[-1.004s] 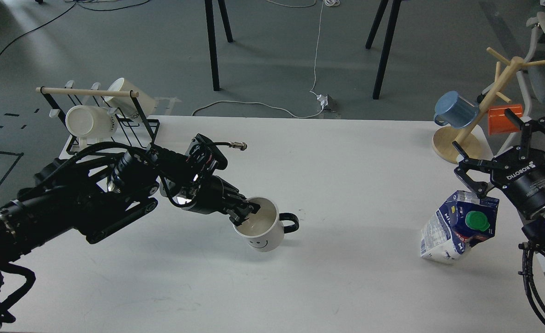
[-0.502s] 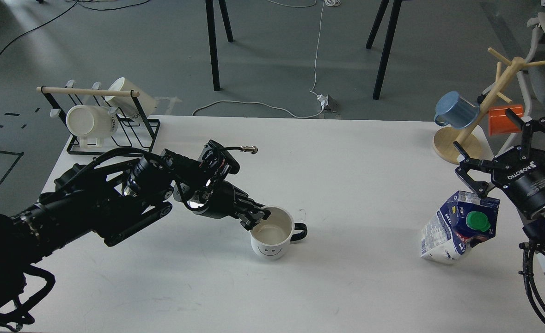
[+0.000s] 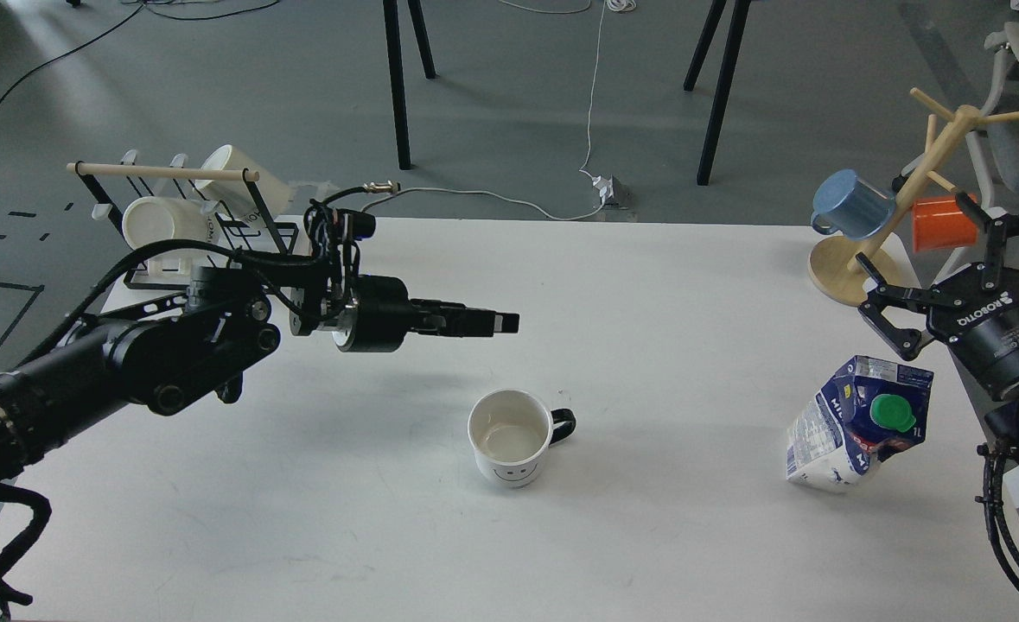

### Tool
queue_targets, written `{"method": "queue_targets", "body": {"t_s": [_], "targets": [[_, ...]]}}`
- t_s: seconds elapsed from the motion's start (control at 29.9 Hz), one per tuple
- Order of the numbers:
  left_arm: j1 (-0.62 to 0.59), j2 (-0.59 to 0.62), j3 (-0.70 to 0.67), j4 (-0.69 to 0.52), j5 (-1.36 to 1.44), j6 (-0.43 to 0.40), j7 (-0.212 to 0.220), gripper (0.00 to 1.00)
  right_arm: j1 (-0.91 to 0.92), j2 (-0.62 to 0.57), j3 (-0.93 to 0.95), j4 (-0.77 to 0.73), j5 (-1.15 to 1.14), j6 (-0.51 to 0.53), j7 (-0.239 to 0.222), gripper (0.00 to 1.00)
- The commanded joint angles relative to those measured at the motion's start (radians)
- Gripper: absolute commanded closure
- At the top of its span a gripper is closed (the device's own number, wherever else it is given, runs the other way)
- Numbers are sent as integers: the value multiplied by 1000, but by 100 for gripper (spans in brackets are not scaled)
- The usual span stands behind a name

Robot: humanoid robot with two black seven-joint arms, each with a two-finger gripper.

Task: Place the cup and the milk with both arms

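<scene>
A white cup (image 3: 512, 439) with a smiley face and a black handle stands upright near the middle of the white table (image 3: 665, 302). My left gripper (image 3: 499, 322) hovers above and just behind it, pointing right, open and empty. A blue and white milk carton (image 3: 850, 425) with a green cap stands near the table's right edge, looking tilted. My right gripper (image 3: 928, 259) is wide open and empty, just behind and above the carton, apart from it.
A black wire rack (image 3: 215, 229) with two white cups stands at the back left corner. A wooden mug tree (image 3: 902, 203) with a blue cup (image 3: 850, 204) and an orange cup (image 3: 941, 223) stands at the back right, close to my right gripper.
My left gripper let go of the white cup, rose and pulled back. The cup now stands upright on the table. My right gripper moved slightly up and away from the carton.
</scene>
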Motion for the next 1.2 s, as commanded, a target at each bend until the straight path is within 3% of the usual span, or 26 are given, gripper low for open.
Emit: {"method": "queue_targets", "body": {"t_s": [0.0, 0.2, 0.37, 0.6, 0.84, 1.17], "targets": [[-24, 87, -44, 112, -277, 0, 0, 4, -1, -50, 51, 3, 11, 0, 0, 1], [16, 209, -181, 264, -700, 0, 0, 4, -6, -181, 52, 3, 140, 0, 0, 1], [99, 241, -184, 426, -922, 0, 0, 4, -136, -321, 43, 4, 226, 0, 0, 1], [177, 238, -219, 457, -1116, 0, 0, 3, -426, -357, -1, -2, 273, 0, 0, 1], [231, 226, -219, 457, -1183, 0, 0, 3, -564, -230, -52, 0, 209, 0, 0, 0], [234, 221, -212, 457, -1180, 0, 0, 3, -566, 8, 15, -11, -29, 0, 0, 1]]}}
